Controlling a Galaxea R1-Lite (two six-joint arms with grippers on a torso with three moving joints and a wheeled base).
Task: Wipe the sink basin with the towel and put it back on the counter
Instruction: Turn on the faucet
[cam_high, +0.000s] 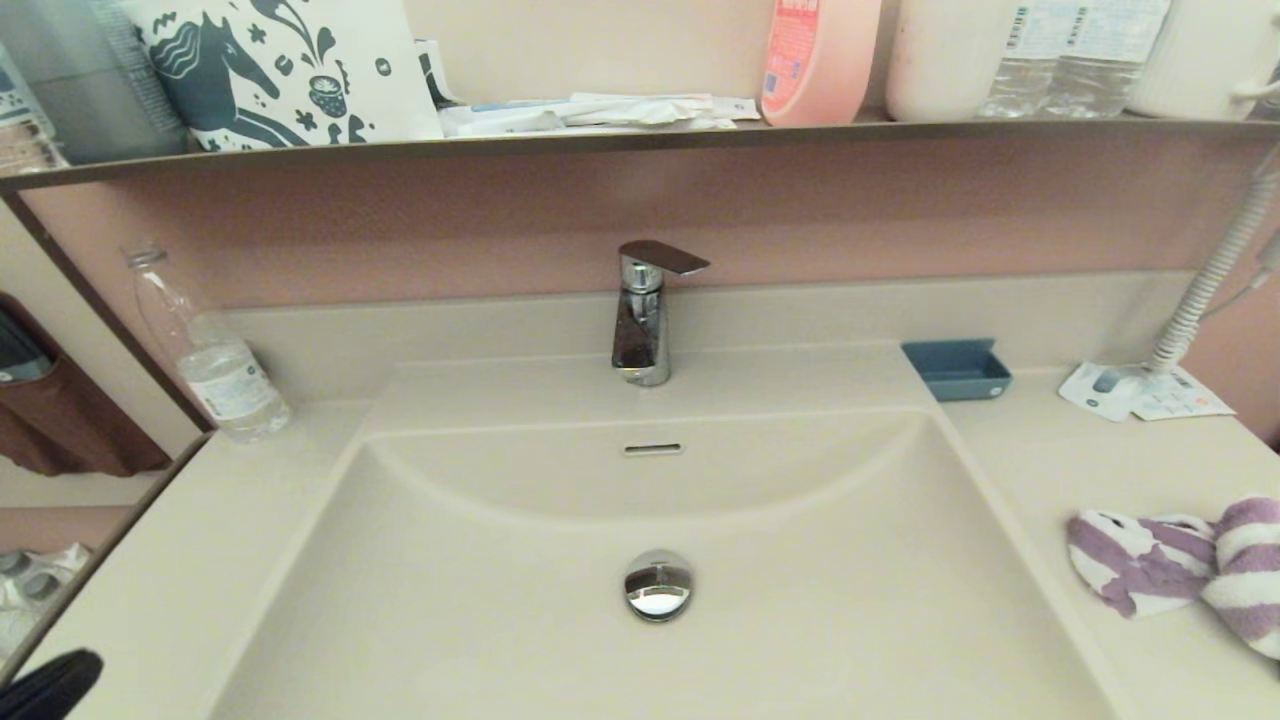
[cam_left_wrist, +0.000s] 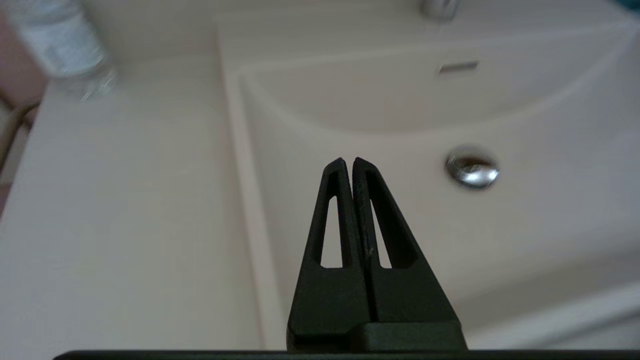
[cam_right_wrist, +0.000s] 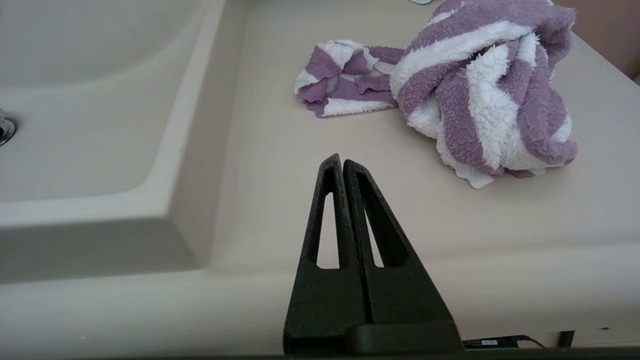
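Judging progress: nothing can be confirmed as done; the pick-up, the wiping and the return are all taken to be left.
Towel: the towel (cam_high: 1185, 572) is bunched on the worktop (cam_high: 1080, 470) to the right of the sink basin (cam_high: 800, 600), touched by neither tool.
Basin: no cloth is seen inside; the drain plug (cam_high: 658, 585) lies bare.
Right tool: the right tool (cam_right_wrist: 341, 165) is pressed together and empty, held over the front of the worktop near the towel.
Left tool: the left tool (cam_left_wrist: 348, 164) is pressed together and empty, held over the basin's left side.
Next step: the right tool is expected to be spread before the towel is taken.
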